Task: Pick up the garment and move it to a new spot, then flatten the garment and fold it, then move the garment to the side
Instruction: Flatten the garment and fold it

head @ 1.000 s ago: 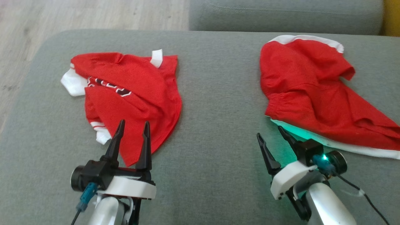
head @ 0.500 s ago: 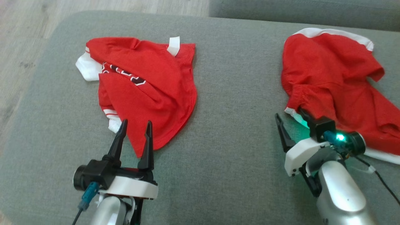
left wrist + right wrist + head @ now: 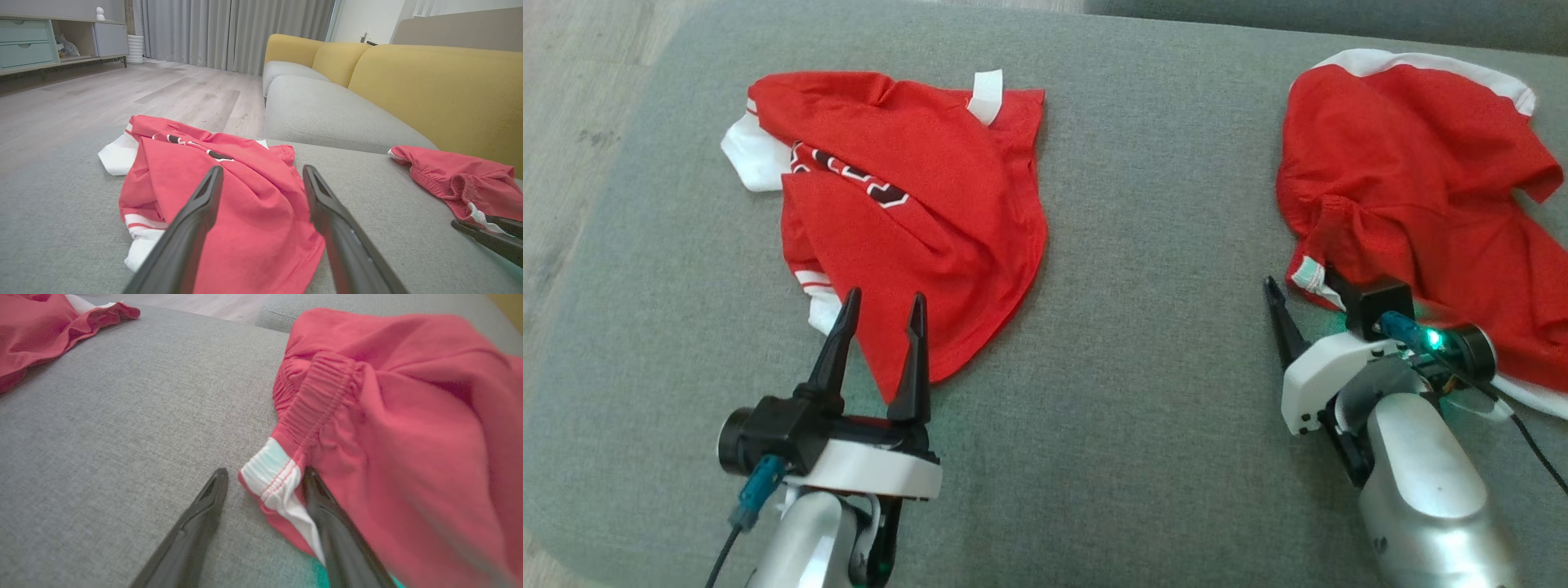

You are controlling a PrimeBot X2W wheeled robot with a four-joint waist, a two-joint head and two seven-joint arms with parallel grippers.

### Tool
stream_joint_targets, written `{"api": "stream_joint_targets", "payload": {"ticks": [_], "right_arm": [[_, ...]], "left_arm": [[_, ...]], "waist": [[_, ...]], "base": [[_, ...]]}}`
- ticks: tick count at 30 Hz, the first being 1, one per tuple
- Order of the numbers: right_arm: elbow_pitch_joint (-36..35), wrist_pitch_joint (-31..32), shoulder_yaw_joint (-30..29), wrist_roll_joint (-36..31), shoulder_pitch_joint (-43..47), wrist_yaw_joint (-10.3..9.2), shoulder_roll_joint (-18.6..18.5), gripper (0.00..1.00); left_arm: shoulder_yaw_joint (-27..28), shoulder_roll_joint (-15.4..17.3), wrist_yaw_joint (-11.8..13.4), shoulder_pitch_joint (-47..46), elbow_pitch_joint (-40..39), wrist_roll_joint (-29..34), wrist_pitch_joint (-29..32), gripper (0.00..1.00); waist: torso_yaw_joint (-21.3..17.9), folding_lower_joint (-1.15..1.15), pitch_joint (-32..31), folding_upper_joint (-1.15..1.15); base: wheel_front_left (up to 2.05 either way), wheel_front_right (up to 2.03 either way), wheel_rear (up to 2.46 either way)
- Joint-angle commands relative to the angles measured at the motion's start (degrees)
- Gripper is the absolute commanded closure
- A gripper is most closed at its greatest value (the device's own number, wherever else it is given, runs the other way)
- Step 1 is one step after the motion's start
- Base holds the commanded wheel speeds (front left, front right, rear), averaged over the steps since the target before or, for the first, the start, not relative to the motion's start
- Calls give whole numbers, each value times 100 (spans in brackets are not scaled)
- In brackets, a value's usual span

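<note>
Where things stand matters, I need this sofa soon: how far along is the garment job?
Done: nothing yet; the red shorts and the jersey both lie crumpled on the cushion. In hand: the right gripper, open, straddles the shorts' waistband end, not yet closed; the left gripper hovers open by the jersey hem. Left: lift, move, flatten, fold, set aside.
</note>
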Motion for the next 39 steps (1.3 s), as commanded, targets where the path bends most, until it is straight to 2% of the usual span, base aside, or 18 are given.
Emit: {"api": "stream_joint_targets", "payload": {"ticks": [1, 6, 11, 19, 26, 27, 28, 29, 35, 39], "right_arm": [[-37, -32, 168, -3, -134, -4, 4, 100], [32, -306, 415, 399, -160, -4, 4, 100], [-62, -472, 1030, 1130, -108, -4, 4, 100], [-390, -168, 2326, 2218, 116, -4, 4, 100], [-542, 168, 3246, 2819, 335, -4, 4, 100], [-523, 196, 3316, 2828, 342, -4, 4, 6], [-523, 196, 3316, 2828, 342, -4, 4, 6], [-523, 165, 3421, 2830, 334, -4, 4, 0], [-704, -114, 3386, 2844, 297, -4, 4, 0], [-927, -360, 3003, 2662, 347, -4, -37, 0]], "left_arm": [[153, 25, 27, -229, -151, -30, -36, 0], [169, 25, 38, -219, -115, -18, -36, 0], [190, 25, 44, -172, -86, 11, -36, 0], [216, 25, 48, -60, -44, 64, -36, 0], [291, 25, 37, 63, -33, 120, -36, 0], [305, 25, 36, 77, -31, 127, -36, 0], [305, 25, 36, 77, -31, 127, -36, 0], [332, 25, 36, 99, -32, 144, -36, 0], [386, 25, 36, 152, -73, 185, -36, 0], [417, 25, 41, 193, -105, 201, -36, 0]], "waist": [[-9, -1, -8, 0], [-78, -1, -100, 0], [-165, -1, -281, 0], [-238, -1, -575, 0], [-274, -1, -749, 0], [-286, -1, -764, 0], [-286, -1, -764, 0], [-314, -1, -793, 0], [-445, -1, -894, 0], [-582, -1, -981, 0]], "base": [[0, 0, 0], [0, 0, 0], [0, 0, 0], [0, 0, 0], [0, 0, 0], [0, 0, 0], [0, 0, 0], [0, 0, 0], [0, 0, 0], [0, 0, 0]]}}
